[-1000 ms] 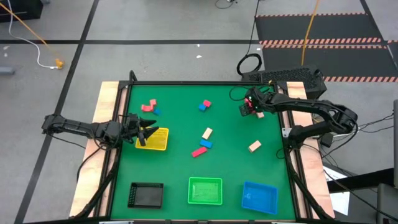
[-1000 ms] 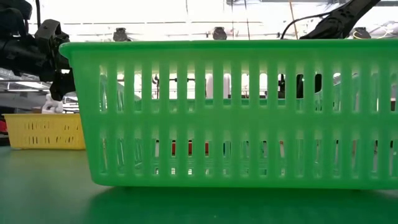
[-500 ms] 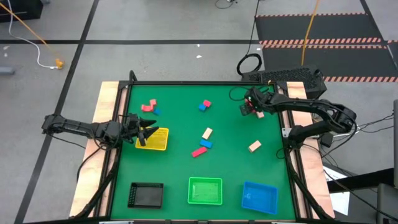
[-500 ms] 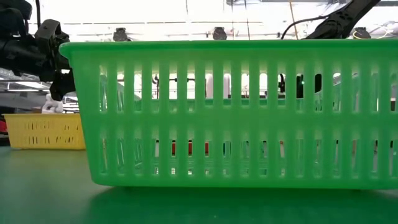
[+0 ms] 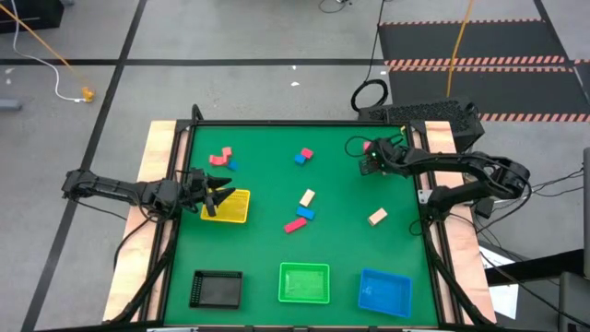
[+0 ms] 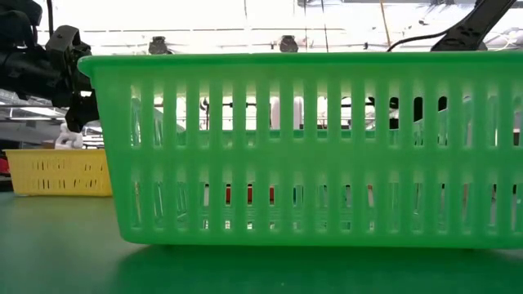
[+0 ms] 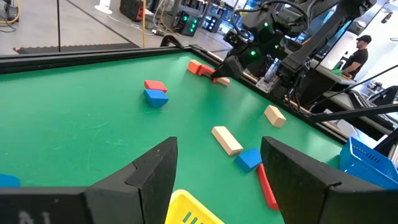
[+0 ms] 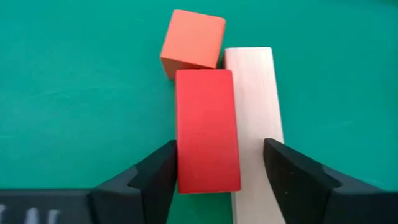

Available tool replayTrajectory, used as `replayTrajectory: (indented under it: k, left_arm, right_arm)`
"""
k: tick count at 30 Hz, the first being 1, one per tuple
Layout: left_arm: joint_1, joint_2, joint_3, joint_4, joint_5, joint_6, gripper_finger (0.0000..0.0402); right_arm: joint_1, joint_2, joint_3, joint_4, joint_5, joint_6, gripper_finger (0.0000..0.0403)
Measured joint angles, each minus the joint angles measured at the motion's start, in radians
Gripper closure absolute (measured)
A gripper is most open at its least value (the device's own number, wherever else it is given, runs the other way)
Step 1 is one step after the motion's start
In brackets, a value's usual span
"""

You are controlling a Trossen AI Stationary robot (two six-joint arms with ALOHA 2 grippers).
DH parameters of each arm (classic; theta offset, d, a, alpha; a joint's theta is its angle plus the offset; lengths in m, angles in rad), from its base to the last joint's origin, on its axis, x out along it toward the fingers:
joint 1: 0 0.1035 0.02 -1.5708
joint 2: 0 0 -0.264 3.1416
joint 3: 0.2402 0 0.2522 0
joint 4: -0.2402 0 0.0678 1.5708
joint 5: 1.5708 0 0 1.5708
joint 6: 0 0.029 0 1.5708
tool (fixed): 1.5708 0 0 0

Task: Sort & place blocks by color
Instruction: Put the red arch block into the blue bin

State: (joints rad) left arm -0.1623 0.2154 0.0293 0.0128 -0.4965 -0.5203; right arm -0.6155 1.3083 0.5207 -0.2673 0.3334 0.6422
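At the table's far right my right gripper (image 5: 367, 166) (image 8: 219, 163) points steeply down, open, over three blocks lying side by side on the mat: a red bar (image 8: 206, 134), a cream bar (image 8: 256, 106) and an orange-red cube (image 8: 193, 40). Its fingers stand one outside the red bar and one over the cream bar. Other red, blue and cream blocks (image 5: 302, 210) lie about the middle of the mat. At the left my left gripper (image 5: 216, 195) (image 7: 217, 174) waits open and empty above the yellow tray (image 5: 235, 210). My right gripper comes from above with its fingers in line with the two bars' long sides, one finger (image 8: 158, 171) beside the red bar, the other (image 8: 286, 171) over the cream bar. Both bars lie flat on the mat. Whether the fingers touch them I cannot tell.
A black tray (image 5: 217, 289), a green tray (image 5: 304, 284) and a blue tray (image 5: 384, 291) stand along the near edge; the green one fills the low view. A pink and a blue block (image 5: 224, 160) lie far left, a cream oblong block near the right edge.
My right gripper has gone down onto the cluster of blocks at the far right and rolled a little; the arm now covers those blocks in the high view. The blocks have not moved.
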Motion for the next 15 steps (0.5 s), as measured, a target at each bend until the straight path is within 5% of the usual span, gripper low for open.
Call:
replayTrajectory:
  k: [7, 15]
  left_arm:
    - [0.000, 0.000, 0.000, 0.000, 0.000, 0.000, 0.0169]
    - [0.000, 0.000, 0.000, 0.000, 0.000, 0.000, 0.0169]
  right_arm:
    - [0.000, 0.001, -0.004, 0.054, -0.014, -0.001, 0.0283]
    - [0.000, -0.009, -0.005, 0.075, -0.039, 0.000, 0.0289]
